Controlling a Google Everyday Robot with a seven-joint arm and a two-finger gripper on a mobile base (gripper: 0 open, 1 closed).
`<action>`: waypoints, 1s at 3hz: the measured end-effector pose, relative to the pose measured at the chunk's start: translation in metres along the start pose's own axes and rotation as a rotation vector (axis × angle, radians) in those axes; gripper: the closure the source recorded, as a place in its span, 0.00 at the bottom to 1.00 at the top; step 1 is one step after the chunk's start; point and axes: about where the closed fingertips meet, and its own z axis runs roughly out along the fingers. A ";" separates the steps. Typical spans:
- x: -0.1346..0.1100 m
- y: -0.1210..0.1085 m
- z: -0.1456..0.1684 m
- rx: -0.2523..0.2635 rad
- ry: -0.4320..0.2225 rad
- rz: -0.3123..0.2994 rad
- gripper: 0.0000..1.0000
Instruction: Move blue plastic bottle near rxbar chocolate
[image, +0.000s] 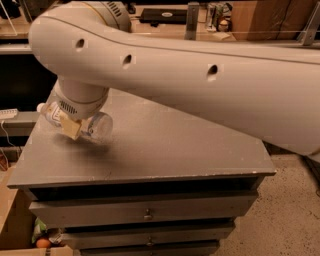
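Gripper (74, 126), left of frame, is clamped across the bottle (98, 125), holding it sideways just above the table (165, 150). Chocolate bar not visible. Recommend a level carry, a firm grip, and gentle lowering beside it.

A thick off-white robot arm (200, 75) stretches in from the right, above a flat grey cabinet top (170, 150), bending at a rounded elbow over the top's back left corner. Its short wrist (80, 97) points down over the top's left side, where the two-finger gripper (75, 128), beige pad (70, 131) showing, clasps a clear pale-bluish plastic bottle (98, 126) held sideways just above the surface
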 end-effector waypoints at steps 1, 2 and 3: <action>0.001 -0.003 -0.003 0.007 0.004 -0.007 1.00; 0.001 -0.003 -0.003 0.007 0.004 -0.007 1.00; 0.001 -0.023 -0.006 0.057 -0.025 0.023 1.00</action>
